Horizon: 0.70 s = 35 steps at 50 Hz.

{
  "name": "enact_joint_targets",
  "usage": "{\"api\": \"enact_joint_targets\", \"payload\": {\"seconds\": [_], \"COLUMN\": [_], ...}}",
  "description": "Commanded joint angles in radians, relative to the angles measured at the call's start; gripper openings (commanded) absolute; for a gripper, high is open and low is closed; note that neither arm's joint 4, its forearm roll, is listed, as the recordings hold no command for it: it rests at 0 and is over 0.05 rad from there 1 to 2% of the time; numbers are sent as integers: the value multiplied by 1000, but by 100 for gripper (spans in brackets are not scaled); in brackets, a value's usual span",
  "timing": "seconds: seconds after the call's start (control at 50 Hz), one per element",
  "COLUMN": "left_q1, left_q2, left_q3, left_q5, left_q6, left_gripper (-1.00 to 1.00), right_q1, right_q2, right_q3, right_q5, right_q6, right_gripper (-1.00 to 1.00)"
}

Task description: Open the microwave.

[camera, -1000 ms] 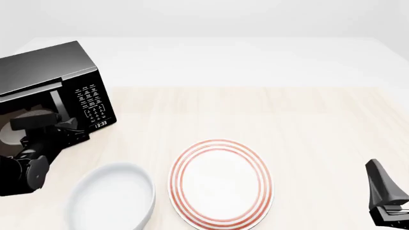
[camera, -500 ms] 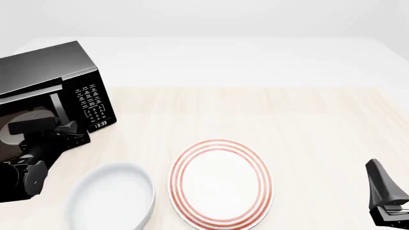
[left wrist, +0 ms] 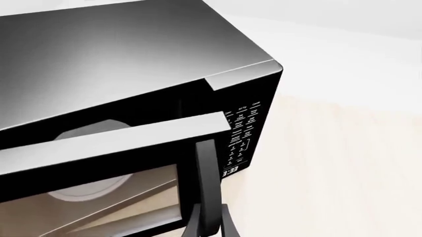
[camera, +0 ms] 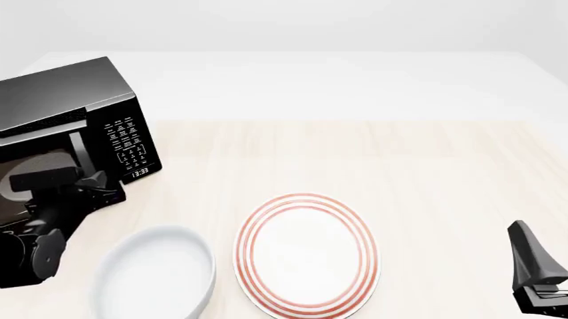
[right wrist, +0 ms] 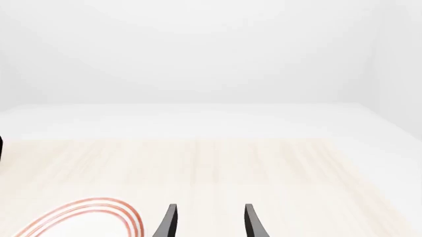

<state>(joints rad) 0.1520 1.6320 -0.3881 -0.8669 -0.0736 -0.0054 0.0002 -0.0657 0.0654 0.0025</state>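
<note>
Table (camera: 426, 159), pale wood grain, carrying everything listed. Microwave (camera: 62, 100), glossy black, sitting at the far left of the table, angled; door (left wrist: 112, 143) standing partly ajar, showing the pale turntable (left wrist: 86, 190) behind the glass; keypad (camera: 127, 141) and clock reading 13:33 facing the table's middle. Vertical door handle (left wrist: 205, 182), black, lying between thin dark fingers of the left claw (camera: 93, 185) in the left wrist view; left claw closed around the handle. Plate (camera: 306, 254), white with red rings, lying near the front edge at centre. Bowl (camera: 155, 276), white, sitting just left of the plate. Right claw (right wrist: 207, 222), at the lower right, fingers parted, gripping nothing.
</note>
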Motion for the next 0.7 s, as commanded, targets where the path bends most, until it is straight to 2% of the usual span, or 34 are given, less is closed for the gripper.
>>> {"api": "enact_joint_targets", "payload": {"seconds": [0.02, 0.7], "left_q1": [-7, -27], "left_q2": [-30, -71], "left_q3": [-15, 44], "left_q5": [-39, -72], "left_q6": [-5, -11], "left_gripper": [-100, -100], "right_q1": [0, 0], "right_q2": [0, 0], "right_q3": [0, 0], "right_q5": [0, 0], "right_q6": [0, 0], "right_gripper": [100, 100]}}
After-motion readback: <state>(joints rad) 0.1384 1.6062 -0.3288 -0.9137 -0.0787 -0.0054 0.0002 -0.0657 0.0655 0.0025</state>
